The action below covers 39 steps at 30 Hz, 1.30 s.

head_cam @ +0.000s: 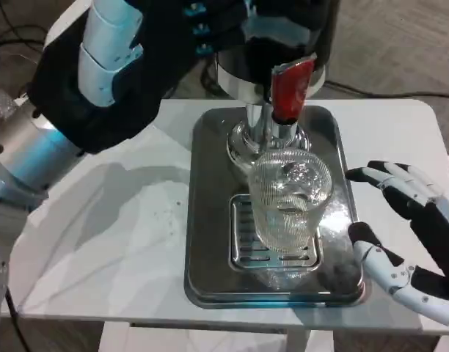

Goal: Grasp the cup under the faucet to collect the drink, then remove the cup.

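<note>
Fingers (pixel 392 176) in white and black spread apart on the robot's right hand (pixel 411 235), which holds nothing and sits at the right edge of the shiny steel drip tray (pixel 210 220), just beside the clear ribbed glass cup (pixel 289 202). That cup stands upright on the slotted grate (pixel 243 235) in the tray, directly below the chrome faucet (pixel 267 132) with its red lever handle (pixel 292 89), apart from both hands. Whether any drink lies in the cup cannot be told through the reflections. At upper left, the left hand (pixel 114 44) is raised near the dark dispenser body (pixel 283 37); its fingers appear to reach the dispenser's top, though their grip is hidden. Everything rests on a white table (pixel 100 235).
</note>
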### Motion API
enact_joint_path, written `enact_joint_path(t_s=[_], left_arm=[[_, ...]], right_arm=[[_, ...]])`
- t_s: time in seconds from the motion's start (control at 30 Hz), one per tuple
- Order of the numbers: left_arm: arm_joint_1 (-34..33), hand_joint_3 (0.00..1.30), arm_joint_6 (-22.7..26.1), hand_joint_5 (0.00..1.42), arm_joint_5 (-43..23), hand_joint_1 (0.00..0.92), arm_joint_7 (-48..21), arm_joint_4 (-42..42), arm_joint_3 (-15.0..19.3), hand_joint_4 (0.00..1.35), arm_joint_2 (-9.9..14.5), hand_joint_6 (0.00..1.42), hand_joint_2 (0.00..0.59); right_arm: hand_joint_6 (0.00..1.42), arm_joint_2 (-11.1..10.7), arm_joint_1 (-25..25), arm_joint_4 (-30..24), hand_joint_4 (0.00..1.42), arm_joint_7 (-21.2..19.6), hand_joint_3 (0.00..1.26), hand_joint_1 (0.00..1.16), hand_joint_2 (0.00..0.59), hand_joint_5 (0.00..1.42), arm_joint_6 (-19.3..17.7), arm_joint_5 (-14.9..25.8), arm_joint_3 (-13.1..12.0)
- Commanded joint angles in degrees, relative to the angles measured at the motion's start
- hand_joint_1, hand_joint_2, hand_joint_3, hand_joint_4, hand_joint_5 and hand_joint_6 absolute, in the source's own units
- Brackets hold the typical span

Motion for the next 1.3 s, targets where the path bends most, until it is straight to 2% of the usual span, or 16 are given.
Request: enact_joint_path(t_s=[0.03,0.2,0.73,0.87,1.03,1.3], left_arm=[[-0.84,0.34,-2.47,0.38,1.76,0.0,-0.27,0.11,0.15,0.3,-1.35,0.39,0.099],[-0.76,0.34,-4.53,0.37,3.29,0.0,-0.5,0.67,-0.25,0.3,-2.82,0.39,0.099],[1.82,0.39,-9.22,0.35,9.49,0.0,-3.59,3.94,-5.35,0.35,-5.86,0.36,0.094],[2.38,0.38,-11.28,0.3,11.16,0.0,-3.84,4.71,-6.09,0.32,-6.7,0.33,0.096],[2.81,0.33,-15.47,0.23,13.18,0.0,-3.37,5.42,-6.21,0.23,-8.28,0.29,0.107],[2.72,0.3,-18.7,0.22,13.54,0.0,-3.15,5.8,-6.03,0.2,-9.29,0.27,0.112]], right_arm=[[0.25,0.12,0.39,-0.2,0.07,-0.78,0.17,0.22,0.492,0.04,-0.08,-0.26,-0.18],[0.25,0.03,-0.27,0.17,0.07,-0.61,0.17,0.23,0.492,0.04,0.21,-0.34,-0.12],[0.25,0.04,-0.48,0.39,0.08,-0.68,0.18,0.19,0.494,0.04,0.55,-0.15,-0.35],[0.23,-0.01,-0.57,0.43,0.08,-0.69,0.18,0.18,0.495,0.04,0.61,-0.02,-0.61],[0.23,0.02,-0.29,0.27,0.08,-0.75,0.18,0.17,0.494,0.04,0.57,0.17,-1.08],[0.23,0.21,0.29,0.04,0.09,-0.81,0.18,0.16,0.495,0.05,0.52,0.26,-1.5]])
